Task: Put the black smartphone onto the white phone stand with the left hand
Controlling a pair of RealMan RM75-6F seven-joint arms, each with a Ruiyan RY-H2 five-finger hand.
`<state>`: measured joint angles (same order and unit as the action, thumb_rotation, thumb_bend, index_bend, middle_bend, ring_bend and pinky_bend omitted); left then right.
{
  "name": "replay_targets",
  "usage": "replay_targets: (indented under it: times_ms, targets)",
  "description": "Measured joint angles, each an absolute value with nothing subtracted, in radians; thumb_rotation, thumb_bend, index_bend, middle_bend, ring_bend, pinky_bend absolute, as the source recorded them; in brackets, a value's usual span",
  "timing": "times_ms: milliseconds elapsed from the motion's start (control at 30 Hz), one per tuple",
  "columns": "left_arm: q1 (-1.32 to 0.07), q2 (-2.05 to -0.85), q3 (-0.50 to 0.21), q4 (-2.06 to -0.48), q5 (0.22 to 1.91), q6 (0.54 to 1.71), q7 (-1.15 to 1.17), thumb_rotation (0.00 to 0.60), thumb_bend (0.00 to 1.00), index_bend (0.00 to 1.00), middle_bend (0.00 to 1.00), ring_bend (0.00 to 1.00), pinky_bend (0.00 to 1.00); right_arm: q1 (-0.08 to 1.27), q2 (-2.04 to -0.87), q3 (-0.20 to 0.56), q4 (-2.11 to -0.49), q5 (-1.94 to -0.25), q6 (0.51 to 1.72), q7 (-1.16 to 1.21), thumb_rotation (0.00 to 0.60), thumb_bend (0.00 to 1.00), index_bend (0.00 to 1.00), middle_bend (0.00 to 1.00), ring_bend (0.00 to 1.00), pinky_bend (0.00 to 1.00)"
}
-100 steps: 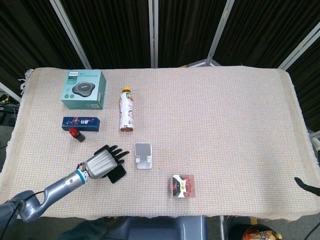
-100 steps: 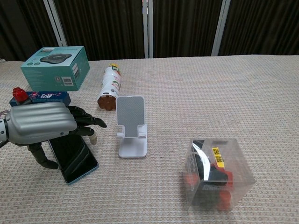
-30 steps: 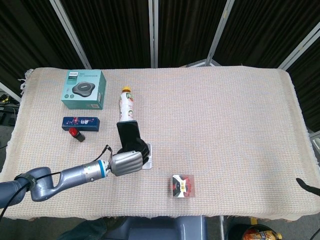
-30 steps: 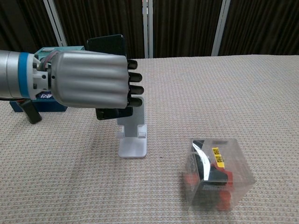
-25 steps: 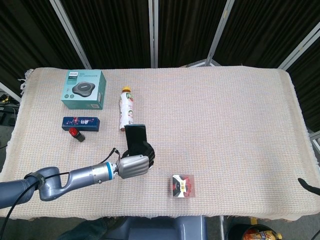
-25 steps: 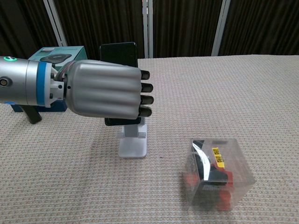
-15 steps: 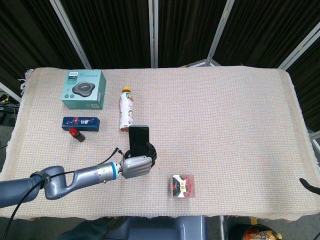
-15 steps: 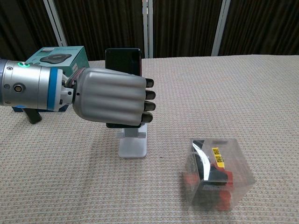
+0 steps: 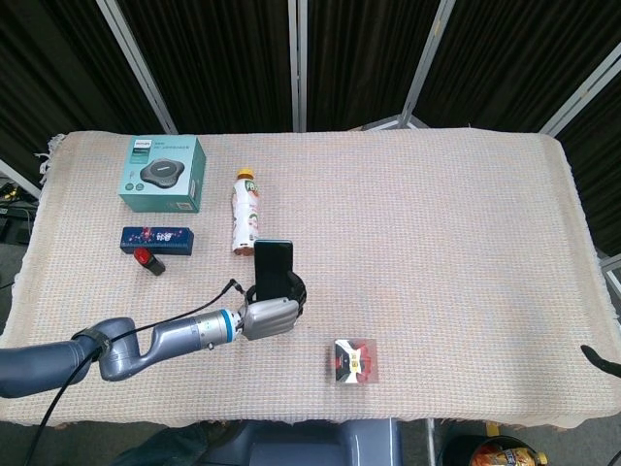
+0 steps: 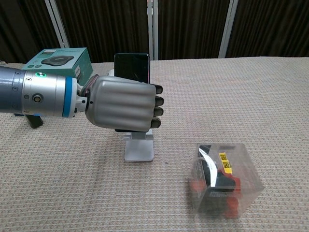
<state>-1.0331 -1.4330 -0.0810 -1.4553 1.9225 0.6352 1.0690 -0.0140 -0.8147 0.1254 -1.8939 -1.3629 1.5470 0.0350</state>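
Note:
My left hand (image 10: 124, 108) (image 9: 270, 315) grips the black smartphone (image 10: 132, 67) (image 9: 273, 263) and holds it upright, screen facing me. The phone stands right over the white phone stand (image 10: 140, 147), whose base shows below my fingers in the chest view. In the head view the stand is hidden behind the hand and phone. I cannot tell whether the phone's lower edge rests on the stand's ledge, as the hand covers it. The right hand is out of sight in the chest view and only just shows at the right edge of the head view.
A teal box (image 9: 163, 173) (image 10: 58, 59), a lying bottle (image 9: 245, 211), a dark blue box (image 9: 157, 239) and a red-capped item (image 9: 147, 259) lie at the back left. A clear cube with red and black contents (image 10: 222, 180) (image 9: 354, 361) sits right of the stand.
My left hand has picked the phone up off the cloth, carried it rightward, turned it upright over the stand, and lowered it slightly in the last second.

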Motion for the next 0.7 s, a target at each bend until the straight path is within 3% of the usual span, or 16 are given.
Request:
replay_targets:
  times_ms: [300,700]
  targets:
    - [-1.037,-1.466,-0.058,-1.426,1.957,0.701,1.049,0.600,0.00,0.51,0.33,0.43,0.39,-0.013,-0.813,0.126,-1.893,-1.360,1.543,0.040,0.600,0.00,0.00,0.00,0.00,0.00]
    - [-1.027,-1.480,-0.067,-1.436,1.897,0.653,1.094,0.600,0.00,0.49,0.32,0.42,0.38,-0.015,-0.809,0.128,-1.890,-1.356,1.542,0.056,0.600,0.00,0.00,0.00,0.00,0.00]
